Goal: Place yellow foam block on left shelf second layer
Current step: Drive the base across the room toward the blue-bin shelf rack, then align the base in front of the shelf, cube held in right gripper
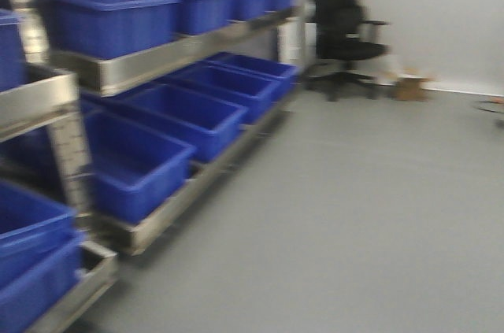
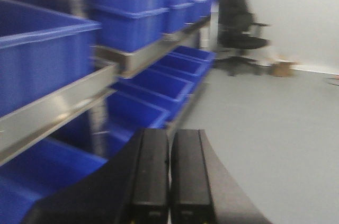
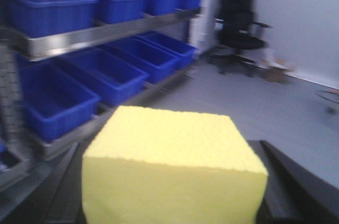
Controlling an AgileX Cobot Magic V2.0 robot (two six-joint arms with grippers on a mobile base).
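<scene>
Right wrist-mounted view: the right tool (image 3: 177,192) pinches one yellow foam block (image 3: 175,160) between its two dark fingers (image 3: 296,181), with the metal shelf (image 3: 90,36) of blue bins (image 3: 114,73) ahead to its left. The left tool (image 2: 169,176) has its two fingers pressed together, and one black office chair (image 2: 238,28) stands far ahead of it.

Left claw (image 2: 170,181) fingers pressed together, empty; blue bins (image 2: 132,23) on metal shelf (image 2: 58,107) left; office chair (image 2: 238,25) beyond.
</scene>
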